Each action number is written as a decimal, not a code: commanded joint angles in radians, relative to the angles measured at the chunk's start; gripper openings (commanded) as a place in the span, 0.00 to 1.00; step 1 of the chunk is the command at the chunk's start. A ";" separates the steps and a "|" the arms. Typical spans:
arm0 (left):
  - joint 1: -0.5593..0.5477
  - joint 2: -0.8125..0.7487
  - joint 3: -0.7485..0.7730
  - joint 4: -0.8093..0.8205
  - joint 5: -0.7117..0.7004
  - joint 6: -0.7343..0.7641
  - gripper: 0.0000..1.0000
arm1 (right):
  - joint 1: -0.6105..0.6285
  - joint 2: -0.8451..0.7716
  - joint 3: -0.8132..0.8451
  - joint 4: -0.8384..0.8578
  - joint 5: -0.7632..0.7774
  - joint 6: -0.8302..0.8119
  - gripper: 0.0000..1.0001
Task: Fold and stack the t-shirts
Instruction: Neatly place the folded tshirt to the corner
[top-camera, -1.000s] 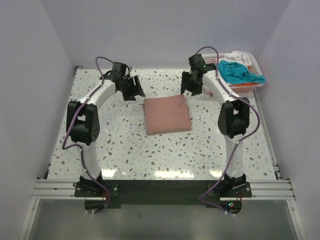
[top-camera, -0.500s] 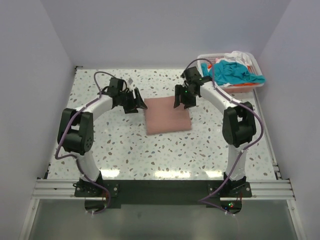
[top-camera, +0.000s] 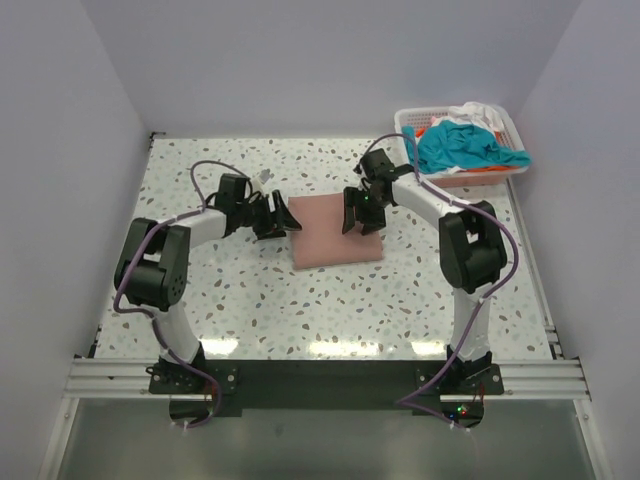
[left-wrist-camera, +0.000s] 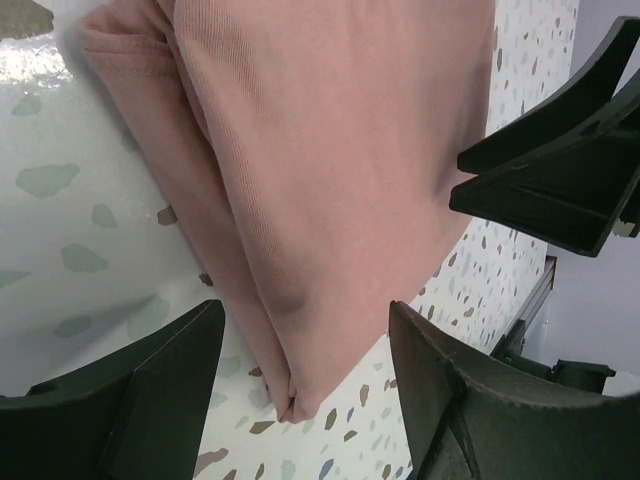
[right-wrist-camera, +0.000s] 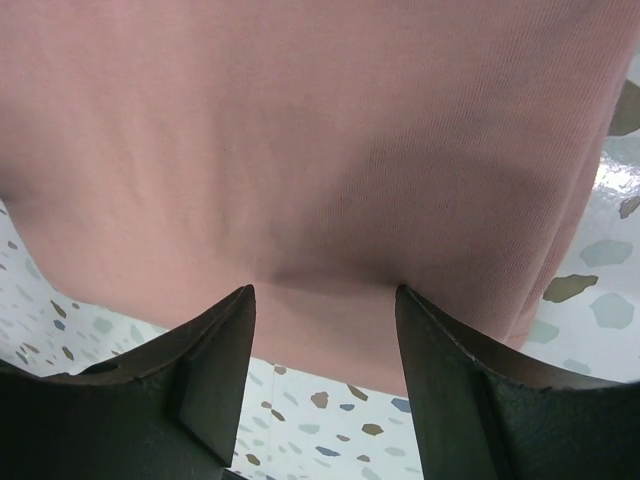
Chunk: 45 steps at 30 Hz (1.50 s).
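Observation:
A folded salmon-pink t-shirt (top-camera: 335, 231) lies flat in the middle of the speckled table. My left gripper (top-camera: 283, 222) is open at the shirt's left edge; in the left wrist view its jaws (left-wrist-camera: 305, 350) straddle that edge of the pink cloth (left-wrist-camera: 330, 170). My right gripper (top-camera: 358, 218) is open on the shirt's right part; in the right wrist view its fingertips (right-wrist-camera: 322, 310) press down on the pink cloth (right-wrist-camera: 320, 130) near its edge. Teal (top-camera: 470, 146), white and orange shirts lie bunched in the basket.
A white lattice basket (top-camera: 409, 119) stands at the table's far right corner, heaped with the other shirts. The right gripper's black fingers (left-wrist-camera: 560, 170) show at the right of the left wrist view. Walls enclose the table on three sides.
Both grippers have come down and inward from the far side of the table onto the pink shirt's left edge and right part. The shirt itself has not shifted.

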 joint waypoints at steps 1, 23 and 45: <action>0.003 0.022 -0.012 0.124 0.039 -0.024 0.72 | 0.000 0.000 -0.013 0.027 -0.027 0.012 0.61; -0.022 0.142 0.023 0.131 -0.114 -0.080 0.73 | 0.000 0.002 0.019 0.007 -0.033 0.009 0.61; -0.039 0.261 0.216 -0.077 -0.206 -0.003 0.00 | 0.000 -0.024 0.050 -0.019 -0.008 0.021 0.61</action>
